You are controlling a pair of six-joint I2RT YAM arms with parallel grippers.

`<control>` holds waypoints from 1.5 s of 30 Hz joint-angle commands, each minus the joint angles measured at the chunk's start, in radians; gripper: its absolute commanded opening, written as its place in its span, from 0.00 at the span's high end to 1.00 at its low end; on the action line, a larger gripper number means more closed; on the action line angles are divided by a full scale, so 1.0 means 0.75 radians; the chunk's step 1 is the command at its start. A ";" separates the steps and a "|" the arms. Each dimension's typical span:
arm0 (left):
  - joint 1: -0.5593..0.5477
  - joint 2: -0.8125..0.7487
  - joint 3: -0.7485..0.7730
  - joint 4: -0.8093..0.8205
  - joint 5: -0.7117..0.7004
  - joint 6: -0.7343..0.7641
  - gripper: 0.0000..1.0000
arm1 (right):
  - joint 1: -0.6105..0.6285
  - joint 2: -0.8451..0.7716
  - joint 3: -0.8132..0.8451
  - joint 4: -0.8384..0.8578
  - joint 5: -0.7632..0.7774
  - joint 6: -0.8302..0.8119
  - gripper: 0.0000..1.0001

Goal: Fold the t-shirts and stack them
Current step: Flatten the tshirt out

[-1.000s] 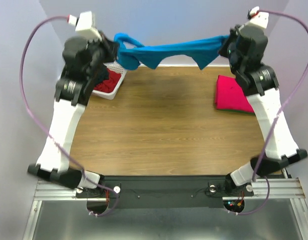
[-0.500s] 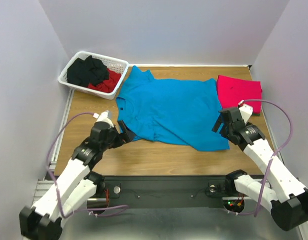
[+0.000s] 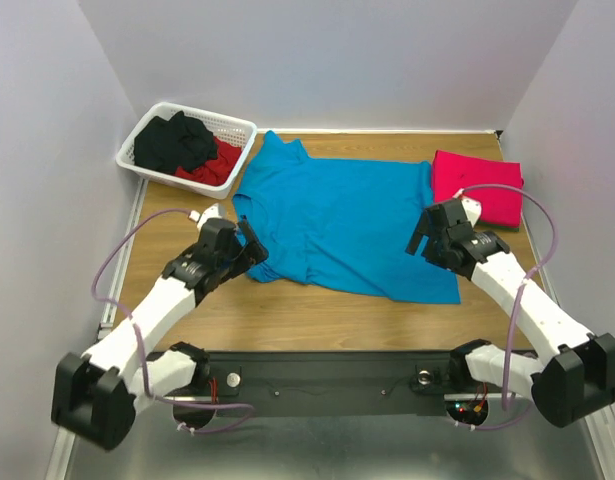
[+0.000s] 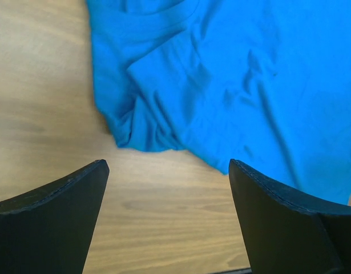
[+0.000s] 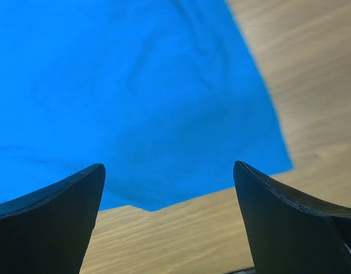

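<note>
The turquoise-blue t-shirt (image 3: 337, 222) lies spread flat across the middle of the table, collar to the left, its near-left sleeve bunched. A pinkish-red t-shirt (image 3: 479, 184) sits folded at the far right. My left gripper (image 3: 250, 243) hovers open at the blue shirt's near-left sleeve, holding nothing. In the left wrist view the left gripper (image 4: 166, 165) stands wide over bare wood just short of the blue shirt (image 4: 238, 80). My right gripper (image 3: 423, 233) is open above the shirt's right hem. In the right wrist view the right gripper (image 5: 168, 166) frames the blue shirt's (image 5: 135, 91) near corner.
A white lattice basket (image 3: 236, 127) at the far left corner holds black and red clothes (image 3: 177, 140). A strip of bare wooden table (image 3: 317, 320) runs between the shirt and the near edge. Grey walls close in on both sides and at the back.
A second ago both grippers held the blue shirt stretched in the air at the back. It now lies flat on the table, both grippers have let go and opened, and the arms have dropped low.
</note>
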 commanded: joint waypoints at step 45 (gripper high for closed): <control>-0.226 0.111 0.124 -0.249 -0.143 -0.078 0.04 | -0.154 0.501 -0.245 0.495 -0.279 0.017 0.00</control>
